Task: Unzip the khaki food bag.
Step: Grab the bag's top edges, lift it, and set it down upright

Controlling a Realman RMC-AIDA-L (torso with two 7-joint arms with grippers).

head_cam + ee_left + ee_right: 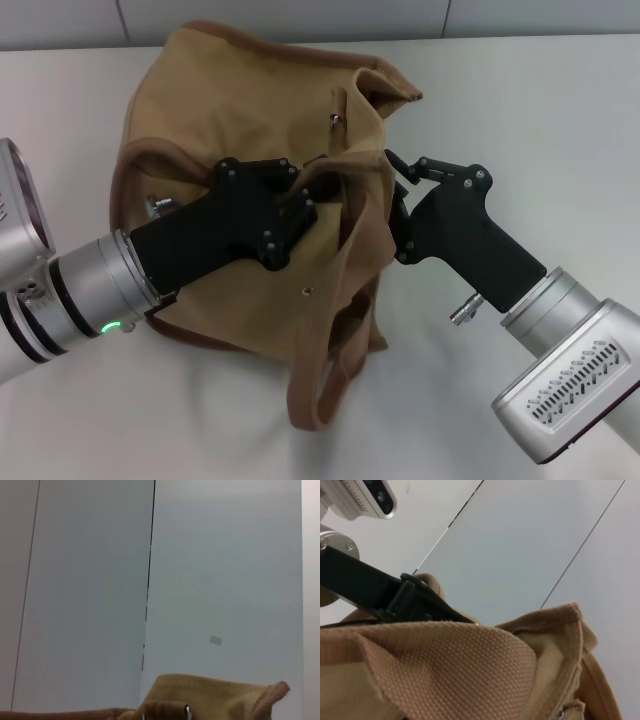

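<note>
One khaki food bag [250, 130] slumped on the white surface [560, 110], centre-left, mouth rumpled. Two arms in reach. Left gripper [305, 195] angled in from the near left, lying across the bag's middle, fingers [292, 215] clamped on a fold of canvas by the opening. Right gripper [398, 195] slanting in from the near right, fingers [402, 165] against the bag's right edge, still partly apart. One tan strap handle [335, 380] trailing toward the near edge.

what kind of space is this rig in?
Probably a lab or test bench: a plain white tabletop, bare pale wall panels behind, and only the khaki food bag between the left end effector and right end effector.
</note>
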